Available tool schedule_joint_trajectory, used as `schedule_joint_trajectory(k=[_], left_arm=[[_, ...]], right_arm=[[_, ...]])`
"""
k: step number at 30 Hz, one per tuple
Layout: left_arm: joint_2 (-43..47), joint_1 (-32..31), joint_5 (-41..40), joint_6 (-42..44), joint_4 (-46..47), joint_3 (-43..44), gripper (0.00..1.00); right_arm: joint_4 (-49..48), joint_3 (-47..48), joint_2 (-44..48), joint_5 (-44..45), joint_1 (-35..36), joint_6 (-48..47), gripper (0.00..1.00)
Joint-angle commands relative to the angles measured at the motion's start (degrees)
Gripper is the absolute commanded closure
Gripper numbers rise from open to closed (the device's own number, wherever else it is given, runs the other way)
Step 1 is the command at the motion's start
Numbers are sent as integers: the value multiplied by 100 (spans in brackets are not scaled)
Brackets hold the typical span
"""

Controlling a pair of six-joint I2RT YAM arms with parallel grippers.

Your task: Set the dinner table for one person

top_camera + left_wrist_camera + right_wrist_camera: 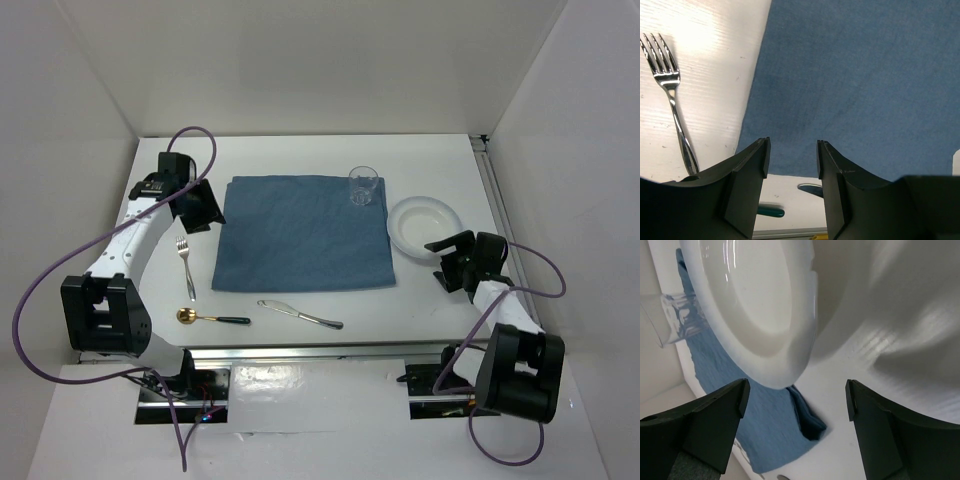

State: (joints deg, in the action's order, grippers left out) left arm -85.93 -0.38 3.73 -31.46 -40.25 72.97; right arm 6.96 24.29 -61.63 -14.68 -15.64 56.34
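Our left gripper (791,145) is hovering half-open over the blue mat (305,230), right gripper (796,390) gaping beside it, both empty; dinner table (300,155) running left-right.

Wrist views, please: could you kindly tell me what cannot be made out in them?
Left wrist: the fork handle's end sits behind the left gripper; the knife and spoon show only slivers between its jaws.
Right wrist: the plate is cut off by the top edge, the glass by the left edge.
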Motion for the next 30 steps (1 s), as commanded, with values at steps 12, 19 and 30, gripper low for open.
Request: schedule_joint_trajectory(k=[12,19,30], left_arm=[[103,-173,23,0,79,-72,42],[50,-173,-109,105,-158,165,42],[173,-357,-153,166,-378,621,49]], right_arm=[[-1795,155,-2037,368,148,720,27],[-1181,751,-2494,1089,412,1063,56],[-108,1129,-609,1784,412,889,100]])
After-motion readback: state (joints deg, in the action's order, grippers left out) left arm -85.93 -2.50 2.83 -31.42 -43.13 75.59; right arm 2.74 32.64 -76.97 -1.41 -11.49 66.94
